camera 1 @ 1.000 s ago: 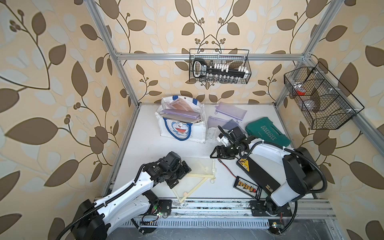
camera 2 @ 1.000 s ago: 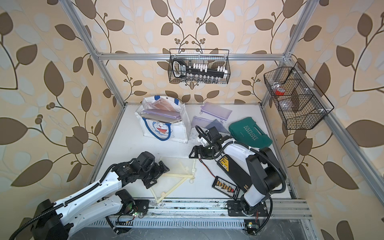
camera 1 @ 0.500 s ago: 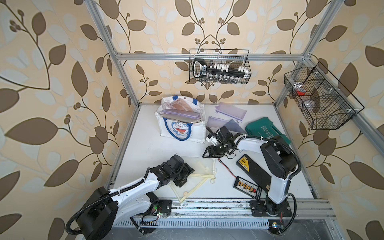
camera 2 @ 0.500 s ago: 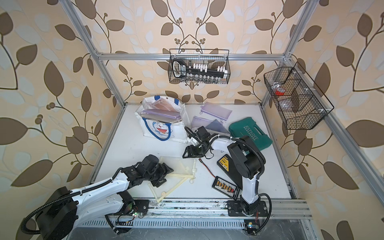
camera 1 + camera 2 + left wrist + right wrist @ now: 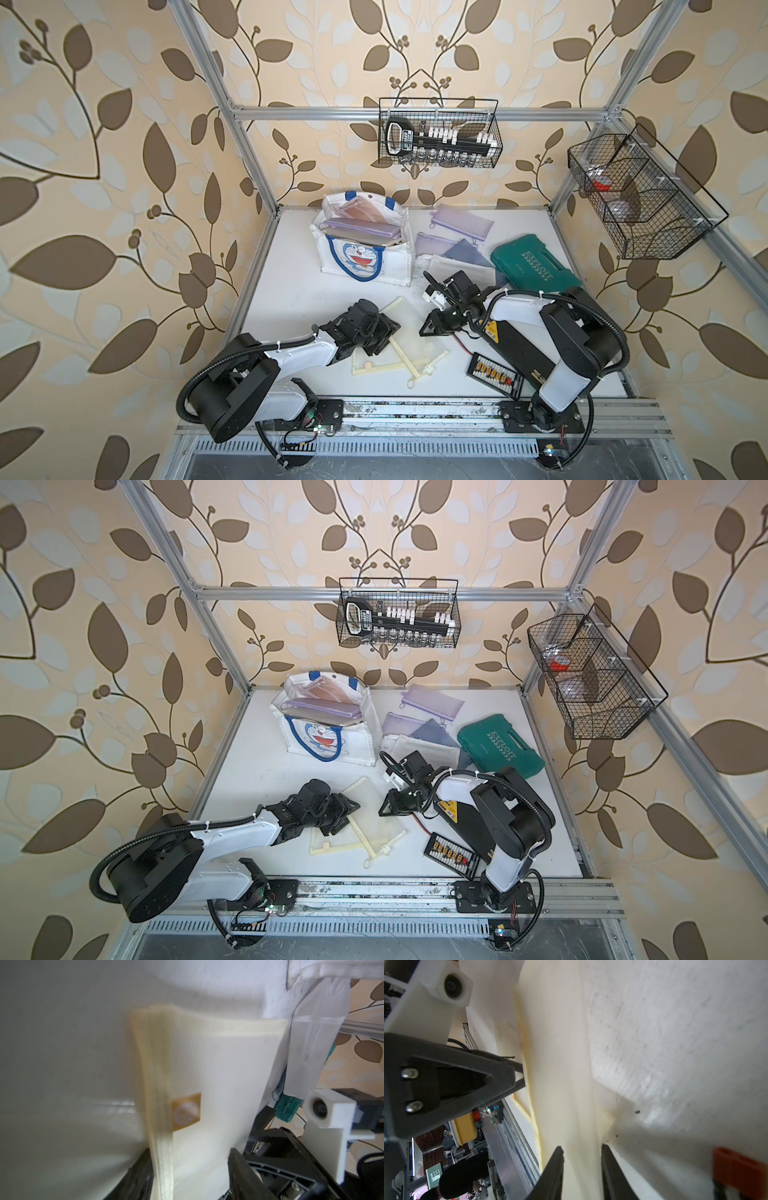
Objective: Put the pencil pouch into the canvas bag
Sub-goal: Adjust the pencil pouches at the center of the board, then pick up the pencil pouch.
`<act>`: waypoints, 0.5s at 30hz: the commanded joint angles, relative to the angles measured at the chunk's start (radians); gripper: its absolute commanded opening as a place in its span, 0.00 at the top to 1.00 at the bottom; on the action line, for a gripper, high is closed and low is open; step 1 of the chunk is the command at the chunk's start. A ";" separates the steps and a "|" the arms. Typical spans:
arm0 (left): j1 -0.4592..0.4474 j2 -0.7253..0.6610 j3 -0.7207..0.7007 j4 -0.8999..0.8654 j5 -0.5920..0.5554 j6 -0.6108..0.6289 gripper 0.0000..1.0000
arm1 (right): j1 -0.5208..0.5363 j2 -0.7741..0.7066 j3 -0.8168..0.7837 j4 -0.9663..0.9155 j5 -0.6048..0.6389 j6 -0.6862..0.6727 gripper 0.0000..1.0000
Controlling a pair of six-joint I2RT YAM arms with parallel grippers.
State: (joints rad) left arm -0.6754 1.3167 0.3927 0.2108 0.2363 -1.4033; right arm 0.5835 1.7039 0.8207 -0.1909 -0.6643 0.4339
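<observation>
Left pincer (image 5: pixel 189 1153), right pincer (image 5: pixel 582 1147) astride pencil pouch (image 5: pixel 415 351) edges (grip untellable); canvas bag (image 5: pixel 395 264) beyond.

A green case (image 5: pixel 534 264) lies on the white bench (image 5: pixel 299 299). In front of the case lie a black box (image 5: pixel 515 351) and a small black board (image 5: pixel 494 371). Behind the case hangs a wire basket (image 5: pixel 438 133). Beside the case hangs a side basket (image 5: pixel 640 195).
</observation>
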 commanded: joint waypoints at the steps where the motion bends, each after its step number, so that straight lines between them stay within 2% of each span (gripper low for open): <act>1: -0.008 0.037 0.021 0.090 0.027 0.065 0.50 | 0.005 -0.046 -0.016 0.042 0.002 0.016 0.72; 4: -0.009 0.050 0.032 0.154 0.058 0.087 0.61 | 0.004 -0.059 -0.009 0.036 -0.005 0.014 0.74; 6: -0.012 0.049 0.033 0.184 0.076 0.098 0.65 | 0.003 -0.065 -0.001 0.026 -0.006 0.015 0.81; 8: -0.019 0.032 0.037 0.193 0.087 0.119 0.67 | 0.003 -0.079 0.006 0.014 -0.011 0.014 0.94; 10: -0.027 0.002 0.041 0.184 0.092 0.142 0.69 | 0.003 -0.101 0.014 -0.008 -0.011 0.008 1.00; 15: -0.036 -0.125 0.053 0.045 0.078 0.195 0.73 | 0.001 -0.205 0.046 -0.108 0.024 -0.017 1.00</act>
State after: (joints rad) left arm -0.7017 1.2728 0.4057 0.2913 0.3023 -1.2686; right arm 0.5827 1.5597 0.8227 -0.2352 -0.6540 0.4442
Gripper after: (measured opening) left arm 0.275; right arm 0.047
